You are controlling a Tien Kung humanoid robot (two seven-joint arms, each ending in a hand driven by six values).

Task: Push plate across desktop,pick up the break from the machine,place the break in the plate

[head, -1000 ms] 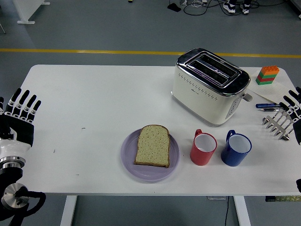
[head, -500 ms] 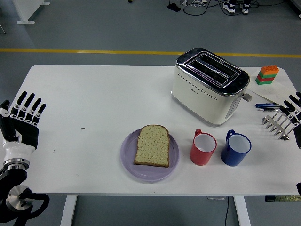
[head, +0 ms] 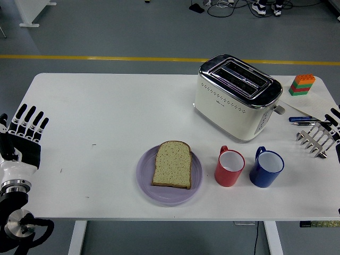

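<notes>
A slice of bread (head: 172, 164) lies flat on the lilac plate (head: 145, 179) near the table's front edge, left of centre. The cream and chrome toaster (head: 236, 96) stands behind it to the right, both slots showing no bread. My left hand (head: 24, 132) hovers at the far left edge, fingers spread and straight, holding nothing. Only the fingertips of my right hand (head: 334, 118) show at the right edge, stretched out and holding nothing. Both hands are far from the plate.
A red mug (head: 229, 167) and a blue mug (head: 266, 168) stand right of the plate. A metal rack (head: 317, 139), pens (head: 302, 120) and a stack of coloured blocks (head: 302, 85) sit at the right end. Grey floor with a yellow line lies beyond.
My right hand has drawn back toward the right edge, so less of it shows. My left hand has barely moved at the left edge. Bread, plate and toaster have not moved.
</notes>
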